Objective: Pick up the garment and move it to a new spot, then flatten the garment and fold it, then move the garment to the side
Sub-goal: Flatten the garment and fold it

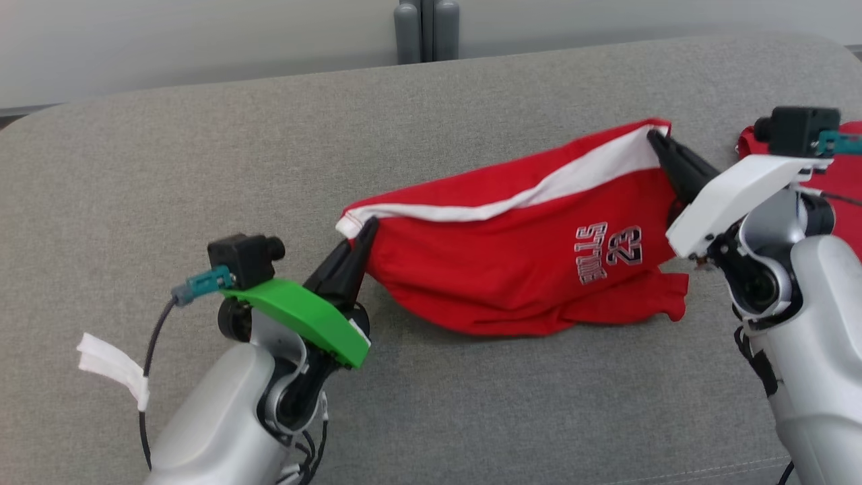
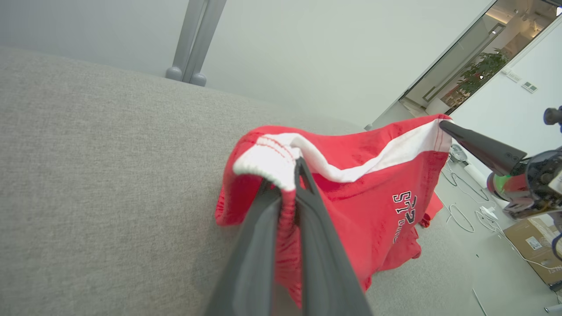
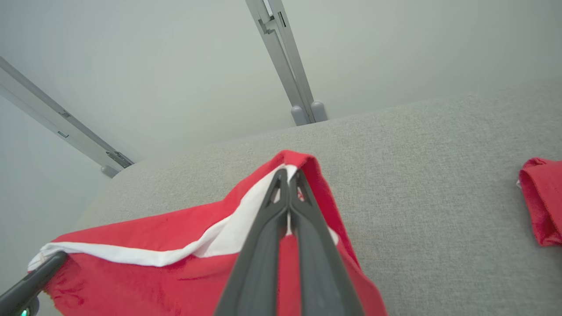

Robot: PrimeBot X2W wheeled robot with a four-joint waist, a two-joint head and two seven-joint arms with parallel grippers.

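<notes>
Lying apart from the pinched garment [image 1: 512, 269], another red cloth [image 3: 542, 202].

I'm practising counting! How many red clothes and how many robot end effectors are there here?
Red garments: 2, the red garment with white band and a second red garment lying apart from it
End effectors: 2, the left end effector and the right end effector, each shut on the white band
Total: 4
</notes>
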